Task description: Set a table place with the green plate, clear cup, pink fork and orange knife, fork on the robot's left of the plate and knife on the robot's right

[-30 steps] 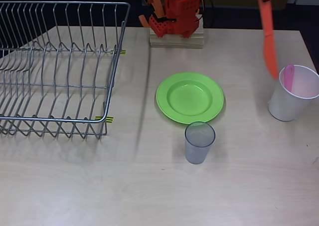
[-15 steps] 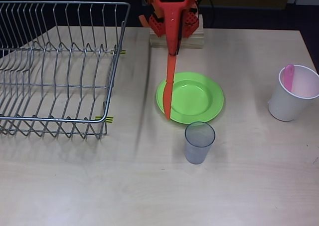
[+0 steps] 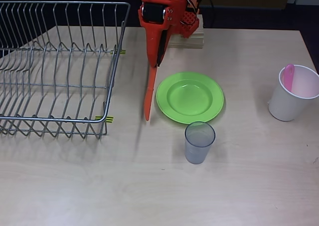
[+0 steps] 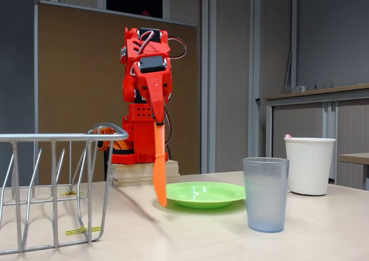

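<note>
One red pincer (image 3: pixel 158 61) is clamped on the handle of the orange knife (image 3: pixel 149 94), which hangs blade down from it. In the fixed view the knife (image 4: pixel 159 171) hangs nearly upright below the pincer (image 4: pixel 159 120), its tip just above the table (image 3: pixel 234 186) or barely touching; I cannot tell which. The knife is slim, one piece, bright orange-red, with a tapered blade.

Just beside the blade, on its right in the overhead view, sits the green plate (image 3: pixel 190 97), round, lime-coloured, with a wide rim and nothing on it. Further out from the pincer, past the plate toward the near table edge, stands the clear cup (image 3: pixel 199 142), greyish and see-through. Well away to the right of the picture, the pink fork (image 3: pixel 289 76) stands in a white cup (image 3: pixel 293 100). A wire dish rack (image 3: pixel 55 69) lies on the pincer's other side.

The step in hand looks like placing the knife beside the plate. Next, the pincer likely needs to lower, lay the blade flat, then let go.
</note>
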### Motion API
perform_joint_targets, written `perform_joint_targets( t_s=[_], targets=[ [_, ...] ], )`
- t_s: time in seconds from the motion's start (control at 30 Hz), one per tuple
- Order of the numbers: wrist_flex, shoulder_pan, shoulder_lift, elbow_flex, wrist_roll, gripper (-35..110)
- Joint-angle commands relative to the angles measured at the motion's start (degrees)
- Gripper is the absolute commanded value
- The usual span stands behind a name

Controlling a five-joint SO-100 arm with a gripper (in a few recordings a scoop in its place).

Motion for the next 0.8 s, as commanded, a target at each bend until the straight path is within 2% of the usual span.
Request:
perform_joint_targets(
  t_s=[0.0, 0.37, 0.5, 0.67, 0.77],
  targets=[
    [-2.37, 2.99, 0.62, 1.67, -0.09, 0],
    [-7.65, 6.59, -2.11, 8.96, 3.43, 0],
    [-5.62, 6.24, -2.02, 9.93, 5.80, 0],
    [-5.27, 4.92, 0.26, 11.43, 7.91, 13],
    [-5.36, 4.39, 2.64, 13.10, 11.07, 15]
  ],
)
